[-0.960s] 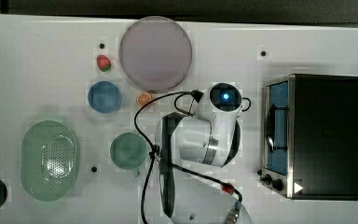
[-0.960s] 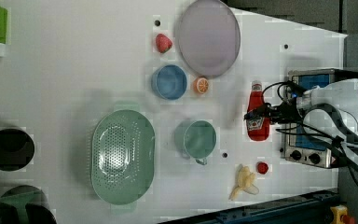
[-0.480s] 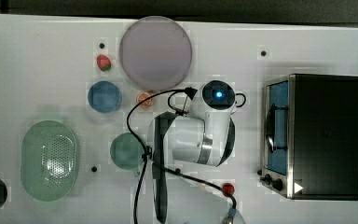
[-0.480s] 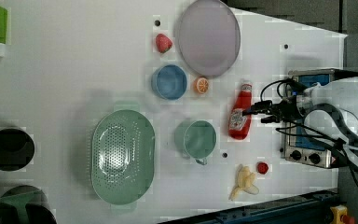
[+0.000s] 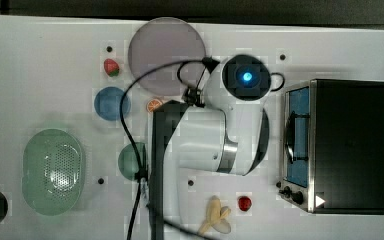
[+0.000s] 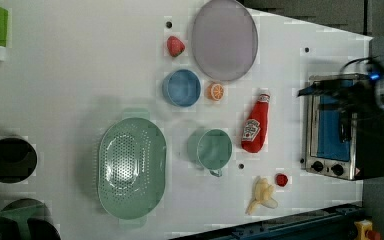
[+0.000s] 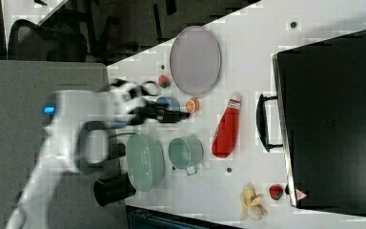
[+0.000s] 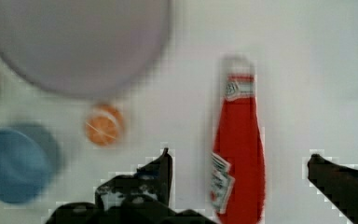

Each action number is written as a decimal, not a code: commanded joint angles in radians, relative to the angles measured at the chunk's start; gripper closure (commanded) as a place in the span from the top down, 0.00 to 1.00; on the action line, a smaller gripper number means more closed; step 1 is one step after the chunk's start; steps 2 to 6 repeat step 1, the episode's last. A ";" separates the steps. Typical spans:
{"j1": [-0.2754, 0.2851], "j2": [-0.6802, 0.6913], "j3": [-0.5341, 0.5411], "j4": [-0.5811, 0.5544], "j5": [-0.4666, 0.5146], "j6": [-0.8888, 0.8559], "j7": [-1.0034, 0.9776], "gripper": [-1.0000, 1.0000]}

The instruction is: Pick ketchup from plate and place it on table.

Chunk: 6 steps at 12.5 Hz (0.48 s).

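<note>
Ketchup [image 6: 254, 128] lies on the white table [image 6: 80, 75], fingers [image 8: 161, 170] spread wide, empty.

One ketchup bottle [image 6: 254, 128], one plate [image 6: 224, 39], one blue bowl [image 6: 181, 88], one cup [image 6: 210, 148].

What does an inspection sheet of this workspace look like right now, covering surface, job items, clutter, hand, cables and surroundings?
Surface: white table with small black dots.
Job's things: ketchup bottle lying on the table, off the lilac-grey plate.
Clutter: blue bowl, orange slice, strawberry, green mug, green colander, banana, toaster oven.
Hand: hand open, fingers well above the bottle, not touching.
Cables: black cable looping off the arm.
Surroundings: office chair beyond the table.
</note>
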 commanded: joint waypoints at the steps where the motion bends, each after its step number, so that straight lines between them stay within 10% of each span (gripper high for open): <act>1: -0.003 -0.101 0.005 0.137 -0.017 -0.184 0.304 1.00; 6: -0.003 -0.101 0.005 0.137 -0.017 -0.184 0.304 1.00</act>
